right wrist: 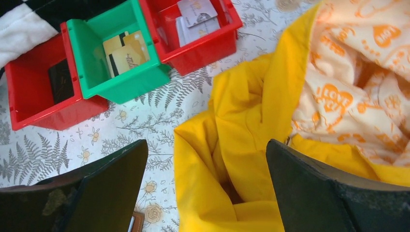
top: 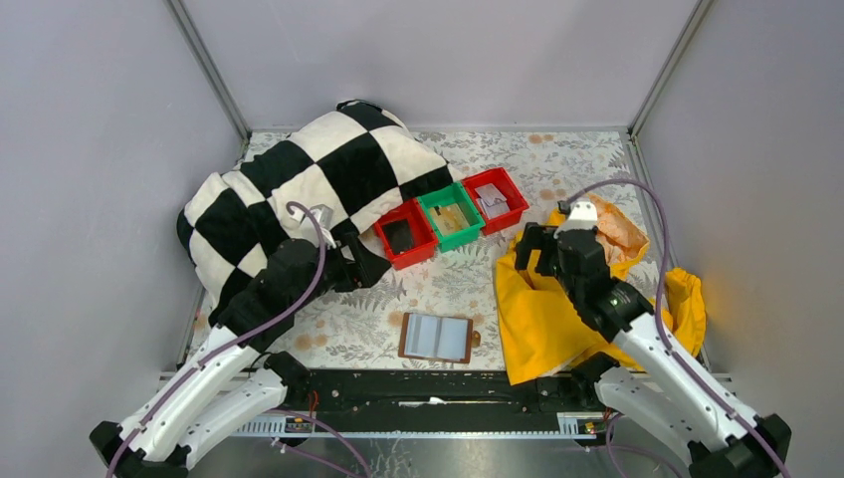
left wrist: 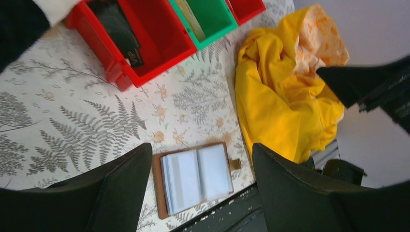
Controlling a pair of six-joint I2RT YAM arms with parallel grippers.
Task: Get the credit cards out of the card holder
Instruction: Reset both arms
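The card holder [top: 436, 337] lies open like a book near the table's front edge, its pale grey pockets [left wrist: 196, 176] facing up. I cannot tell whether any pocket holds a card. Tan and gold credit cards [right wrist: 126, 52] lie in the green bin [top: 450, 214]. Pale grey cards [right wrist: 196, 19] lie in the right red bin [top: 496, 199]. My left gripper [left wrist: 200, 150] hangs open and empty above the holder, by the checkered cloth's edge [top: 356, 264]. My right gripper [right wrist: 207, 145] is open and empty over the yellow cloth [top: 537, 251].
A dark card [left wrist: 118, 31] rests in the left red bin [top: 403, 236]. A black-and-white checkered cloth [top: 318, 179] is heaped at the back left. A crumpled yellow cloth [top: 587, 299] covers the right side. The black mounting rail [top: 428, 388] runs along the front edge.
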